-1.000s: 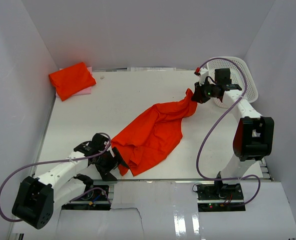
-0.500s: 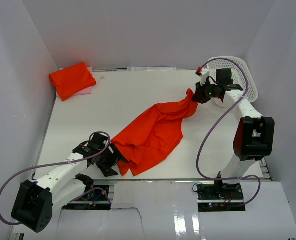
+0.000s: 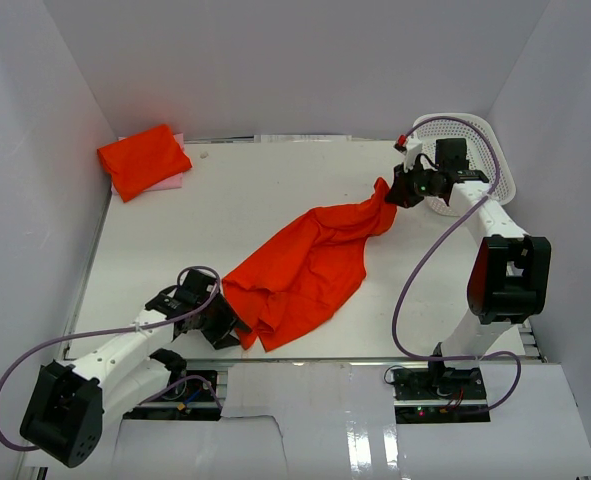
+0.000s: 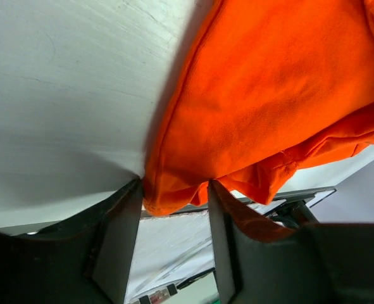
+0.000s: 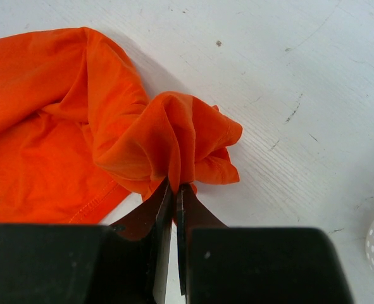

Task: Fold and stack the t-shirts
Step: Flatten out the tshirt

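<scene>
A crumpled orange t-shirt (image 3: 310, 265) lies stretched diagonally across the white table. My right gripper (image 3: 401, 190) is shut on its far right end and holds that bunch of cloth well above the table; the right wrist view shows the fabric (image 5: 174, 136) pinched between the closed fingers of the right gripper (image 5: 175, 185). My left gripper (image 3: 227, 326) is at the shirt's near left edge. In the left wrist view the jaws of the left gripper (image 4: 174, 190) stand apart, with the shirt's hem (image 4: 174, 199) hanging between the fingertips. A folded orange t-shirt (image 3: 143, 158) lies at the back left.
The folded shirt rests on a pink item (image 3: 171, 182) in the back left corner. A white perforated basket (image 3: 475, 150) stands at the back right, close behind my right gripper. White walls enclose the table on three sides.
My left gripper has moved only slightly, at the shirt's near edge, so the hem now sits between its fingers. The right gripper has kept its hold and has hardly moved.
</scene>
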{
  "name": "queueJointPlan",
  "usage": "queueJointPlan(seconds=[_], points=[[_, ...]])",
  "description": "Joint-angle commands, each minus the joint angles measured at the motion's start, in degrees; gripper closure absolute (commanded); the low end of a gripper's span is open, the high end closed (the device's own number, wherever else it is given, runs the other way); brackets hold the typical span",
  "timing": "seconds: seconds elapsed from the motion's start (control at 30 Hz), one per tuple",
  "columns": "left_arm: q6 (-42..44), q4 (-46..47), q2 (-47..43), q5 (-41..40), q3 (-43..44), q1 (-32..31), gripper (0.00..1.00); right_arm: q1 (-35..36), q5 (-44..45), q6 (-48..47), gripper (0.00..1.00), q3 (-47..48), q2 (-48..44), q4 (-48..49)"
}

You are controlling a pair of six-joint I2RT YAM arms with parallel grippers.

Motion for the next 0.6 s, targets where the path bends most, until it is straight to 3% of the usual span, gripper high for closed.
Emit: queueJointPlan(seconds=[0.0,0.1,0.13,0.23,0.4,0.57], points=[[-1.5,-1.0,0.6,-6.5,-3.2,-0.4,0.47,-0.6,-1.8,0.0,0.92,0.1,-2.6,0.6],[-1.5,0.6,1.8,-6.6,-4.1,-0.5,0.64,-0.7,-2.1,0.0,0.92,0.0,-2.7,0.5],[-1.5,1.8,2.7,-6.3,-4.3,-0.5,0.76,-0.7,-2.4,0.0,0.92,-0.1,-2.8,0.5],[-1.4,3.7,4.3,-5.9,-4.5,-0.5,1.00,-0.8,-2.6,0.0,0.92,0.0,-2.9,0.4],[3.4,2.2,8.6,-10.1,3.7,-0.5,1.00,-0.8,-2.4,0.1,0.92,3.7,-1.4,-1.1],[14.6,-3.4,19.6,-20.8,25.4,0.0,1.00,-1.0,-4.1,2.0,0.92,13.0,2.4,-5.5]])
